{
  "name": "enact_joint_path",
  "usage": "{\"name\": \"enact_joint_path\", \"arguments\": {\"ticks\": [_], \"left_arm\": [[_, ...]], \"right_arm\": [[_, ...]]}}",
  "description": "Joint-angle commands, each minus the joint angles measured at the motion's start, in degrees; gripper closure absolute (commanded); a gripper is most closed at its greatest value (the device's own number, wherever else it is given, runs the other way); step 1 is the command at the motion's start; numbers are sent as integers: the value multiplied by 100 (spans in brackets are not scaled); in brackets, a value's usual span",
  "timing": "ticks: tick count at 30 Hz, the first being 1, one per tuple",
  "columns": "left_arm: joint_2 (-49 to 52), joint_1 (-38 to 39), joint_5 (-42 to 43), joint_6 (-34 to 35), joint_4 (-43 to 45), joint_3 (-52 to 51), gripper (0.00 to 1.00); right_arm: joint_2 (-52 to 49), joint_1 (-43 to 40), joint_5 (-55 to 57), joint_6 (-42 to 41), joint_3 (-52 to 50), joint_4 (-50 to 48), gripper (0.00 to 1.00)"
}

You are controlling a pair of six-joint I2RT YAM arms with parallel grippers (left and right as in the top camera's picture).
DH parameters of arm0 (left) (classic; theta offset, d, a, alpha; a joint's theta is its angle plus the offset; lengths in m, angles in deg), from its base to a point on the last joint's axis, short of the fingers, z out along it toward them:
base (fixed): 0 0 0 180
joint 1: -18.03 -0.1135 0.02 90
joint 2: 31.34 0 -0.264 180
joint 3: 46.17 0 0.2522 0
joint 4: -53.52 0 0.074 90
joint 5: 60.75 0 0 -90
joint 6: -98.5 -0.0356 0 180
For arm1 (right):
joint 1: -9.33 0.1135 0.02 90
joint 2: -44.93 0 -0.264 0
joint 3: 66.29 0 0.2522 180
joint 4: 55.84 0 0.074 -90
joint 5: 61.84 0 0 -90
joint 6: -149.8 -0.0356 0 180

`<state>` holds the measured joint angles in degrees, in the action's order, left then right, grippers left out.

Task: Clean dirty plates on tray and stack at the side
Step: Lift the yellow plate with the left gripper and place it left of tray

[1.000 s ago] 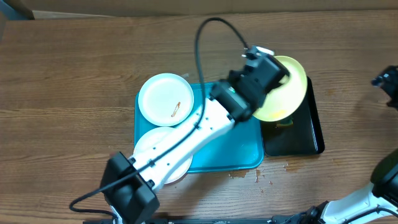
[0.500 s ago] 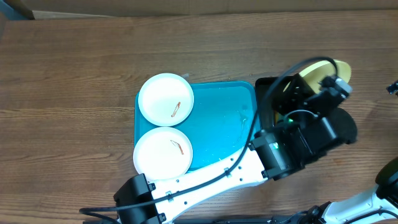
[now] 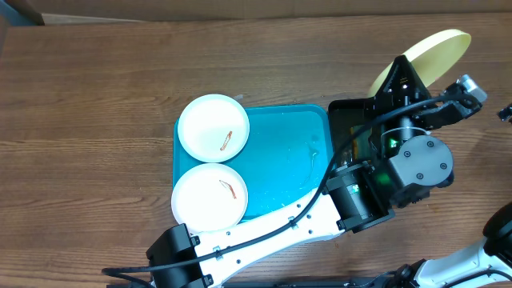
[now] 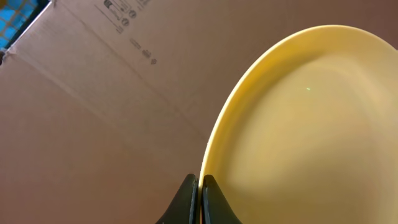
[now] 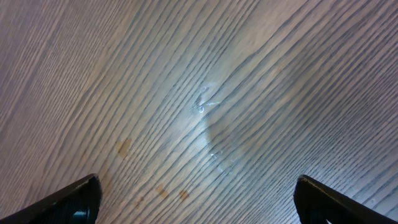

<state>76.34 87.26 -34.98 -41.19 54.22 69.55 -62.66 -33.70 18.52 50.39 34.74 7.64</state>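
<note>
Two white plates lie on the left side of the turquoise tray [image 3: 280,172]: the far one [image 3: 213,128] and the near one [image 3: 210,197], each with a small brownish-red smear. My left gripper [image 4: 200,186] is shut on the rim of the pale yellow-green plate [image 4: 305,124] and holds it tilted on edge in the air; it shows overhead [image 3: 424,58] above the black tray's far right corner. My right gripper [image 5: 196,199] is open and empty over bare wood; overhead only a bit of the right arm [image 3: 506,112] shows at the right edge.
A narrow black tray [image 3: 352,120] lies right of the turquoise tray, mostly covered by my left arm [image 3: 384,176]. A brown cardboard box [image 4: 93,93] fills the left wrist view behind the plate. Small brown stains mark the wood [image 5: 161,190] under the right gripper.
My left arm has swung right, off the turquoise tray, carrying the yellow-green plate up and out past the black tray's far right corner. Both white plates are now uncovered.
</note>
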Motion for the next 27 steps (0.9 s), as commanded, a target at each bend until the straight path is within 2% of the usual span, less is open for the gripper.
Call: {"name": "enact_joint_path", "arguments": {"ticks": [1, 6, 9, 13, 15, 19, 21, 24, 27], "left_arm": [[22, -92, -162, 518, -417, 129, 96], [31, -490, 50, 3073, -2243, 129, 96], [31, -863, 745, 4452, -3497, 129, 96], [31, -1624, 2520, 5702, -4507, 129, 96], [-20, -2505, 4168, 6577, -4940, 179, 96], [-79, -3779, 6223, 7195, -5289, 256, 96], [-79, -4481, 6992, 7416, -5484, 258, 96], [-68, -5534, 7584, 7681, -6000, 256, 96], [-68, -6585, 7615, 7678, -6679, 256, 96]], "right_arm": [[74, 26, -4, -26, 94, -15, 0], [74, 26, -4, -24, 94, -15, 0], [74, 26, -4, -24, 94, -15, 0], [74, 24, -4, -24, 94, -15, 0], [74, 26, -4, -26, 94, -13, 0], [74, 26, -4, -24, 94, -13, 0], [74, 26, -4, -24, 94, -15, 0], [74, 26, -4, -24, 94, -15, 0], [74, 26, -4, -24, 94, -15, 0]]}}
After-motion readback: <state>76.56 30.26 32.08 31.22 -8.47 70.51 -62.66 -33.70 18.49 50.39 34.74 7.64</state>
